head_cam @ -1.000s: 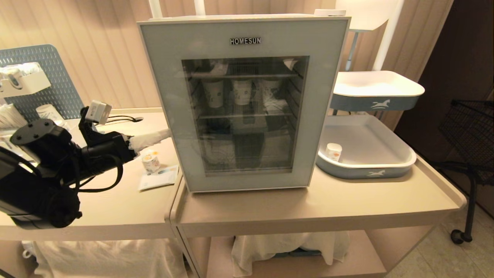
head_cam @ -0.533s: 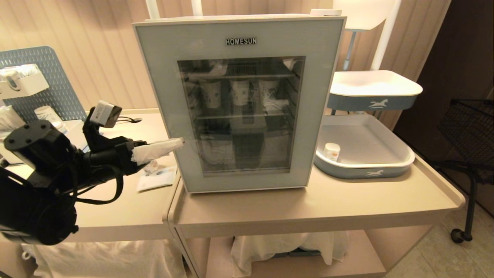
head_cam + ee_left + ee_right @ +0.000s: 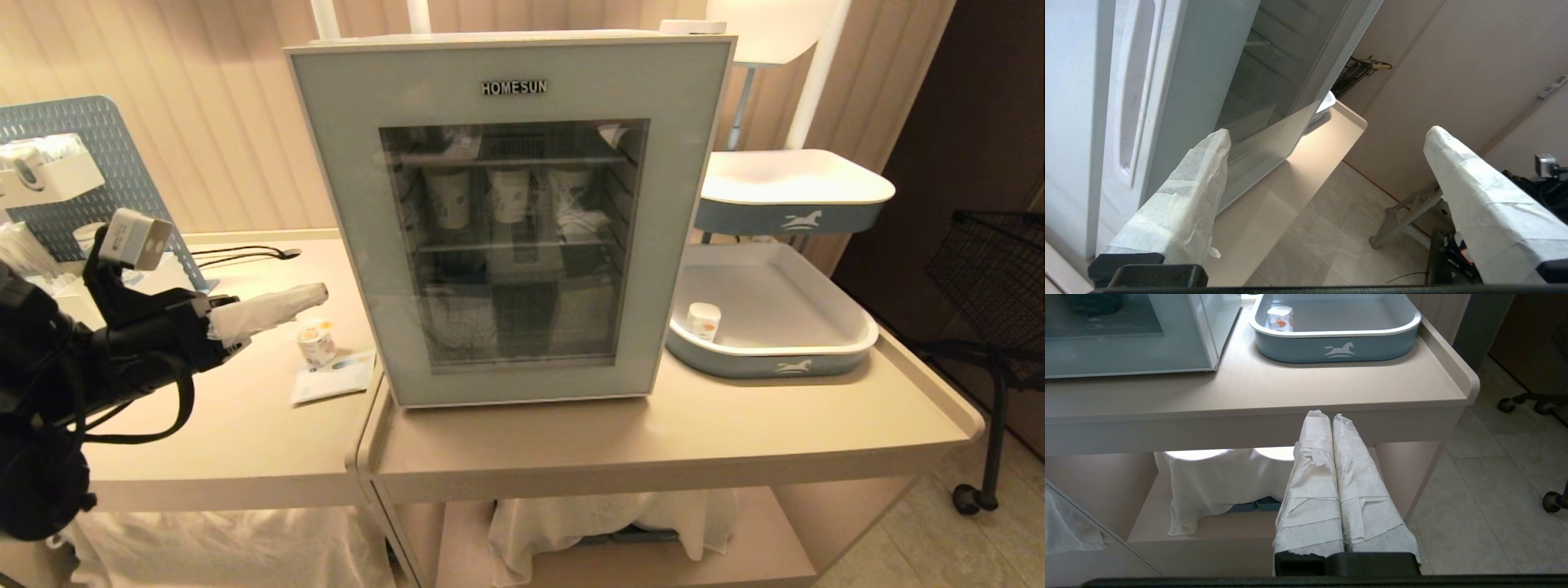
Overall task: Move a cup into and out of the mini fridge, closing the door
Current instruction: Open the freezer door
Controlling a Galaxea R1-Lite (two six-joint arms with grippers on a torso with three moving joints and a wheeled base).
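Cup [image 3: 317,343] upright on the left table [image 3: 245,433], touching a leaflet [image 3: 335,377], just left of the fridge [image 3: 359,212]; door [image 3: 514,220] shut. Tiled floor, ribbed beige wall. Only the right wrist view shows the right gripper [image 3: 1332,416], closed below the table edge. Left gripper [image 3: 1327,134] wide open, empty, above the cup.

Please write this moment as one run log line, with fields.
door: shut | cup: on table left of mini fridge | left gripper: open, empty, above cup | right gripper: shut, parked low
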